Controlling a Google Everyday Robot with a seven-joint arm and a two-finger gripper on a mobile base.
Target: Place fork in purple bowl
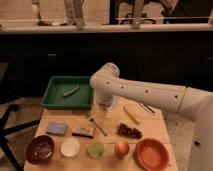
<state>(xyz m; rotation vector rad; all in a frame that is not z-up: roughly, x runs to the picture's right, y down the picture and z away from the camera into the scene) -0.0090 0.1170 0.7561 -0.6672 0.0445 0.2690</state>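
The fork [98, 126] is a slim silvery utensil lying at a slant on the wooden table [107, 139], near its middle. The purple bowl [40, 148] stands at the table's front left corner and holds nothing I can see. My gripper [101, 112] hangs down from the white arm [145, 92], which reaches in from the right. It is just above and behind the fork's far end, apart from it. The bowl is well to the gripper's front left.
A green tray [54, 100] holding a green vegetable [71, 90] stands at the back left. In the front row are a white bowl [70, 147], a green cup [96, 149], an apple [121, 148] and an orange-red bowl [151, 154]. Also present: grapes [129, 131], a banana [131, 114], a blue sponge [56, 128], a dark bar [82, 132] and a black-handled spoon [147, 108].
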